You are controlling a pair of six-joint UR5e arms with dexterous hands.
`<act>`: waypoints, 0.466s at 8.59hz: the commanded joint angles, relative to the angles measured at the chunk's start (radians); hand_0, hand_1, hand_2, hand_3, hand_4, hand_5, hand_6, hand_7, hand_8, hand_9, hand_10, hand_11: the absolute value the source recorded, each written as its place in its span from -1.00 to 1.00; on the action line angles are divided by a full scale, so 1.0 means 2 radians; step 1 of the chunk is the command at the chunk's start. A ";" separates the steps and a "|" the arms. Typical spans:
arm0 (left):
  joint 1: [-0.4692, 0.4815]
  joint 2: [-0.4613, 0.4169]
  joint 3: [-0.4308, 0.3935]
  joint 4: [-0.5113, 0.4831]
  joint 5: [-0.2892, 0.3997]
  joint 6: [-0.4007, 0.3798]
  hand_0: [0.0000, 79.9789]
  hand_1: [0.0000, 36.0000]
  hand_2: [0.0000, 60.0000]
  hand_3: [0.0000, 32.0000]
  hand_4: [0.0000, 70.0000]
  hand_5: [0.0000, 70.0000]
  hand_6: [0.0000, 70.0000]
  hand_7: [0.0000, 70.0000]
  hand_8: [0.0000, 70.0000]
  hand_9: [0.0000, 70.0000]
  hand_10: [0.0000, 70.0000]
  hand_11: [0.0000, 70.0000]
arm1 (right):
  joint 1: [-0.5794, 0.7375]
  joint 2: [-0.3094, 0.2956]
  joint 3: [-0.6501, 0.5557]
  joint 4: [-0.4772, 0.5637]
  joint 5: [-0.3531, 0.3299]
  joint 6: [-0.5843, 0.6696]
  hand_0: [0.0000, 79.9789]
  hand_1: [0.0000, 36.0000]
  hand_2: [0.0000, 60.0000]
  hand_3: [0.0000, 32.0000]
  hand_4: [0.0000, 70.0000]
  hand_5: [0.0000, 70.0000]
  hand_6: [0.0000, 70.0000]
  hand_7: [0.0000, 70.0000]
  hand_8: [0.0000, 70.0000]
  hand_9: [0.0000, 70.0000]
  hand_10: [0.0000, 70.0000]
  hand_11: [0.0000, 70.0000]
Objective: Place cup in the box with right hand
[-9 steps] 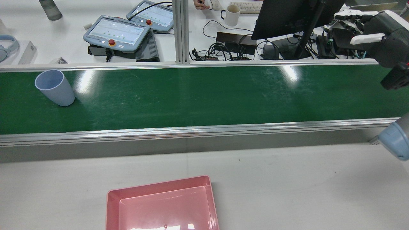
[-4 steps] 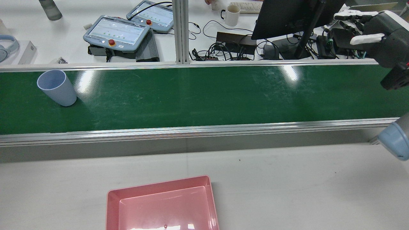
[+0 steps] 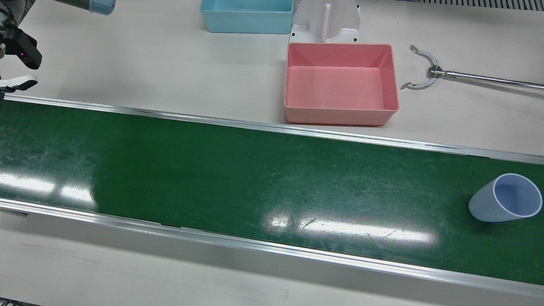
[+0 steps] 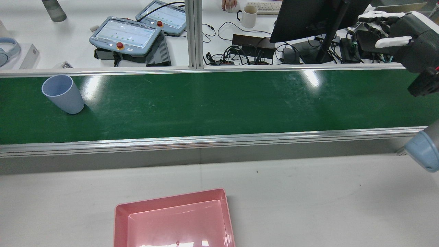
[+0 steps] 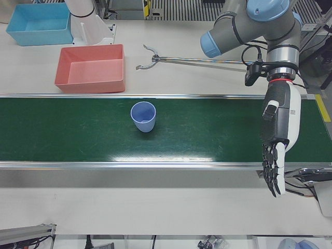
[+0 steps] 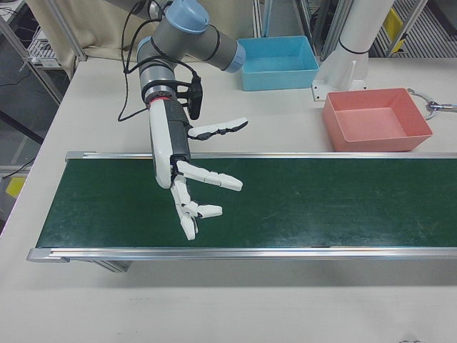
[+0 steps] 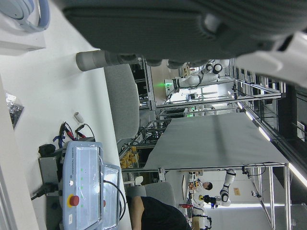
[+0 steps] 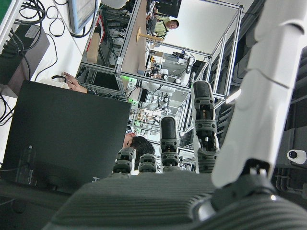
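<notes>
Front view: the pale blue cup [image 3: 505, 198] stands upright at the right end of the green belt [image 3: 212, 170]; the pink box [image 3: 340, 83] sits on the desk [image 3: 148, 63] above centre.

Rear view: my right hand [image 4: 394, 31] hovers at upper right, fingers spread, empty.

Left-front view: my left hand [image 5: 277, 140] hangs at the right, fingers nearly level, holding nothing.

Right-front view: my right hand [image 6: 193, 179] is splayed over the belt's left part, well apart from the box.

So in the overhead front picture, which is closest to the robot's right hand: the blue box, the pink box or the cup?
From the right hand at the view's left edge:
1. Blue box, top middle.
2. Pink box, right of centre.
3. Cup, on the belt, far right.
</notes>
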 commanded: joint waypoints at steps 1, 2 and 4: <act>0.001 0.000 0.000 0.000 0.000 0.000 -1.00 -1.00 -1.00 -1.00 -1.00 -1.00 -1.00 -1.00 -1.00 -1.00 -1.00 -1.00 | 0.000 -0.001 0.002 0.000 -0.001 0.000 0.40 -0.30 -1.00 -1.00 0.00 -0.85 -0.73 0.23 -0.96 -0.73 -0.82 -0.69; 0.001 0.000 0.000 0.001 0.000 0.000 -1.00 -1.00 -1.00 -1.00 -1.00 -1.00 -1.00 -1.00 -1.00 -1.00 -1.00 -1.00 | 0.000 -0.001 0.002 0.000 -0.001 0.000 0.41 -0.30 -1.00 -1.00 -0.02 -0.85 -0.74 0.21 -0.97 -0.74 -0.82 -0.69; 0.000 0.000 0.000 0.000 0.000 -0.001 -1.00 -1.00 -1.00 -1.00 -1.00 -1.00 -1.00 -1.00 -1.00 -1.00 -1.00 -1.00 | 0.000 -0.002 0.003 0.000 0.000 0.000 0.40 -0.30 -1.00 -1.00 0.00 -0.85 -0.73 0.22 -0.97 -0.74 -0.82 -0.69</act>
